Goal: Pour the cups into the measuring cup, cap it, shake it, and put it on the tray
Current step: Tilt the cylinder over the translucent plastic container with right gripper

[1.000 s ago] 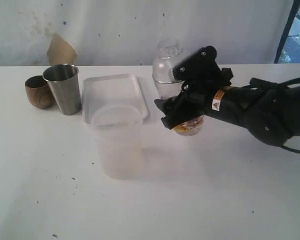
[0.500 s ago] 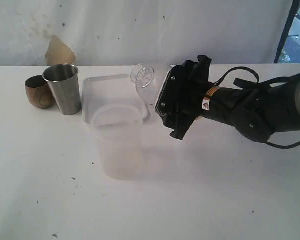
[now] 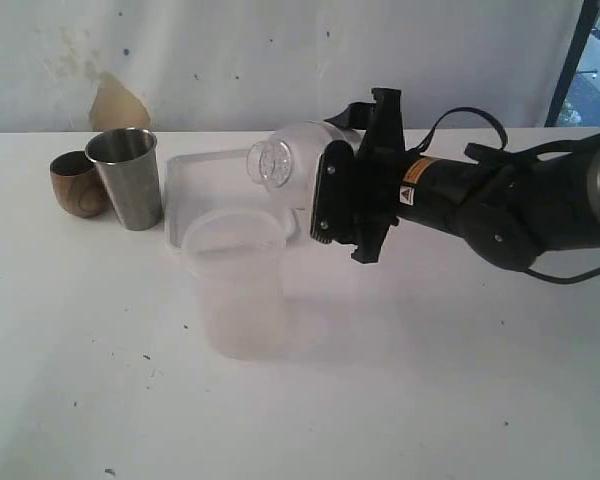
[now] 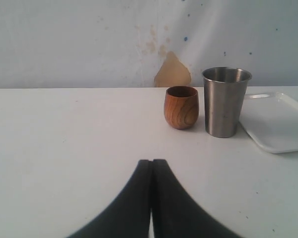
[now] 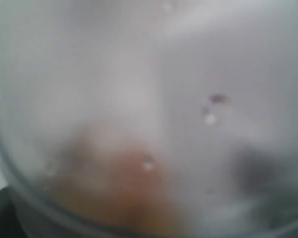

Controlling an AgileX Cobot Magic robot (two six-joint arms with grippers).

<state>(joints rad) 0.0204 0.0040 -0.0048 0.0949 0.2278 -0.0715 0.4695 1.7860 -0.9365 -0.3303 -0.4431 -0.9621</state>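
Shaking looks underway: your right gripper clamps the capped measuring cup sideways; next, stand it on the tray alongside.

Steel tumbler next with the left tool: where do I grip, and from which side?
Take the steel tumbler high on its wall, above the rim of the shorter wooden cup beside it, coming level from the side the left wrist view faces. It stands upright and widens upward, which should resist slipping. The left tool is shut, so open it first.
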